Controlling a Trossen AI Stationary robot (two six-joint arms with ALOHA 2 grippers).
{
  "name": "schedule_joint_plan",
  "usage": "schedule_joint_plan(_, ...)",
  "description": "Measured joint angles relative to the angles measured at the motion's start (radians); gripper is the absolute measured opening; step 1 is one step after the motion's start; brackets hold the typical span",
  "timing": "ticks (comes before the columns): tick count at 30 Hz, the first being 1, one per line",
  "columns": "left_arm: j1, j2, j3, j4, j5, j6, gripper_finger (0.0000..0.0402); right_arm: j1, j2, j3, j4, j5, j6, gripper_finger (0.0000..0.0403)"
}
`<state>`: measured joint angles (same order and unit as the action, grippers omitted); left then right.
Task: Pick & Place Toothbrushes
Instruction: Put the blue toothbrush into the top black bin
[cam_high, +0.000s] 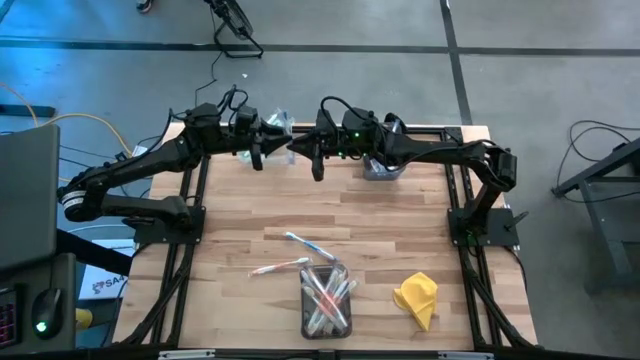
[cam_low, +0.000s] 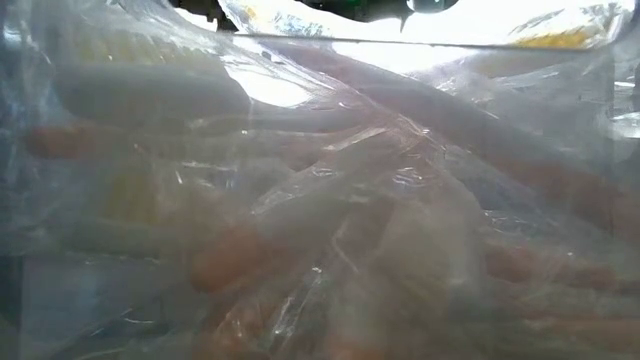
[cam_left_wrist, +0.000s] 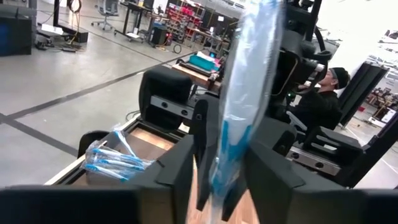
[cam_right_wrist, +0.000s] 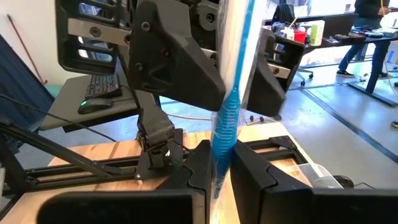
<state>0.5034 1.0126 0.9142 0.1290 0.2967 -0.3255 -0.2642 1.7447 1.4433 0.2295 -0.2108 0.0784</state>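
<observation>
Both arms meet above the table's far edge, around one toothbrush (cam_right_wrist: 231, 74) in a clear wrapper with blue accents, which stands upright in the air. My right gripper (cam_right_wrist: 219, 177) is shut on it. My left gripper (cam_left_wrist: 221, 177) is open, one finger on either side of the same toothbrush (cam_left_wrist: 239, 106). More toothbrushes fill a clear bin (cam_high: 326, 300) near the front edge, and two (cam_high: 300, 243) lie loose on the wood beside it. My right gripper pinches the toothbrush between its two fingers at its lower part, just below the blue ribbed section (cam_right_wrist: 224, 134). The fingers come level from the table's right and lie across the brush. The brush stands upright, lifted clear of the table.
A yellow cloth (cam_high: 417, 298) lies at the front right. A small bin (cam_high: 383, 168) sits under the right arm at the far edge, and another holding blue wrapped toothbrushes (cam_left_wrist: 112, 163) at the far left. Clear wrapped toothbrushes (cam_low: 320, 200) block the low view.
</observation>
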Motion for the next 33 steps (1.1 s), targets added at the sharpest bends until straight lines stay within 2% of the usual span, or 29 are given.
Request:
schedule_joint_plan(4, 0.0, 0.0, 0.0, -0.001, -0.005, 0.003, 0.0163, 0.001, -0.001, 0.0, 0.001, -0.005, 0.0, 0.003)
schedule_joint_plan(8, 0.0, 0.001, 0.0, -0.001, -0.006, 0.004, 0.0178, 0.0, -0.002, 0.0, 0.001, -0.005, 0.001, 0.003)
schedule_joint_plan(33, 0.0, 0.001, 0.0, -0.045, -0.003, 0.006, 0.0179, 0.0, -0.011, 0.002, -0.041, 0.0, 0.033, 0.003)
